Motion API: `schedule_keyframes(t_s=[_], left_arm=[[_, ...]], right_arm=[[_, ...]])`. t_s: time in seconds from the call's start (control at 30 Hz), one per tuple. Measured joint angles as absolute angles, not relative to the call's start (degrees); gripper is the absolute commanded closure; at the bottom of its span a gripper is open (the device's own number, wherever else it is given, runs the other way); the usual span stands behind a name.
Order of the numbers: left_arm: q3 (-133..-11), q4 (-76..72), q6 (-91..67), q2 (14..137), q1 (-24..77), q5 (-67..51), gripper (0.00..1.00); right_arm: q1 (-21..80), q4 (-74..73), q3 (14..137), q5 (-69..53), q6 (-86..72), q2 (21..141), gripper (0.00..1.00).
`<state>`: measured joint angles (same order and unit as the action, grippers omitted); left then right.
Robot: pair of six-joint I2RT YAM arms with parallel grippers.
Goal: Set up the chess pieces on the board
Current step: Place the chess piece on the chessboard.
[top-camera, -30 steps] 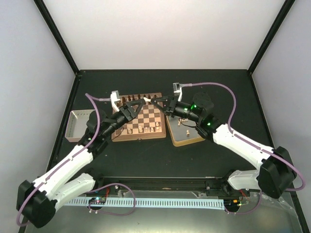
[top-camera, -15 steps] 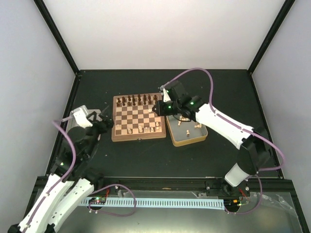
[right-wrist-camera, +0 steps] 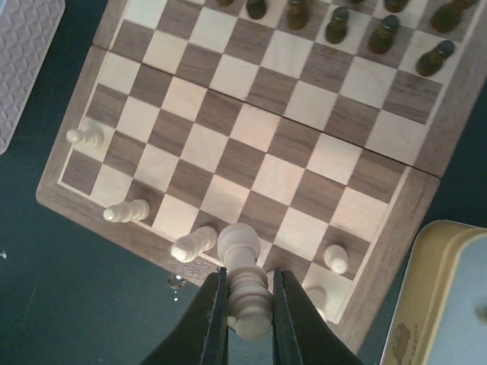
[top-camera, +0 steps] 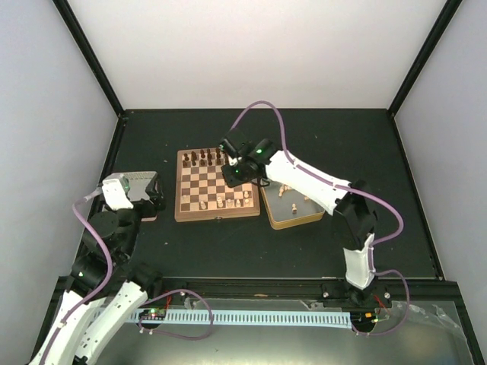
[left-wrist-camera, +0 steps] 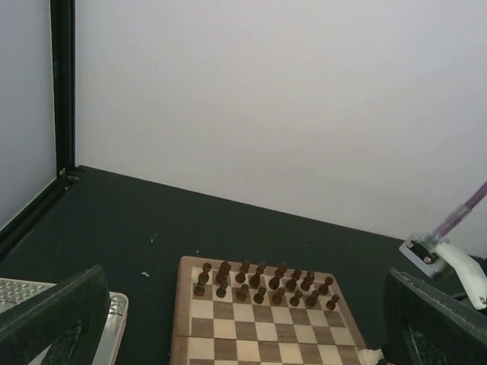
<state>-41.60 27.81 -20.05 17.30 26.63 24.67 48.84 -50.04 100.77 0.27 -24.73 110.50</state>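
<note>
Filling checked wooden chessboard's [top-camera: 215,186] mostly bare six-o'clock rows, clamping pale tan wooden chessman [right-wrist-camera: 243,293] in right gripper [right-wrist-camera: 249,275], with left gripper [left-wrist-camera: 245,304] agape.

Overhead from behind, left wrist low, distant, right wrist close above, board [top-camera: 199,182] shared

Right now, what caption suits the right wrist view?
Right gripper holds pale tan wooden chessman over checked wooden board.
</note>
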Motion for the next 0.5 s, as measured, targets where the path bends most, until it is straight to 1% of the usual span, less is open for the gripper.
schedule_keyframes(t_s=[0.27, 0.5], left_arm=[[-41.1, 29.6, -18.8, 16.7, 26.6, 25.8, 0.01], [-40.8, 30.5, -18.9, 13.5, 26.2, 28.8, 0.01]], right_arm=[[55.1, -58.4, 115.4, 3.2, -22.8, 119.4, 0.97], [58.0, -64.0, 123.4, 5.0, -21.3, 126.8, 0.95]])
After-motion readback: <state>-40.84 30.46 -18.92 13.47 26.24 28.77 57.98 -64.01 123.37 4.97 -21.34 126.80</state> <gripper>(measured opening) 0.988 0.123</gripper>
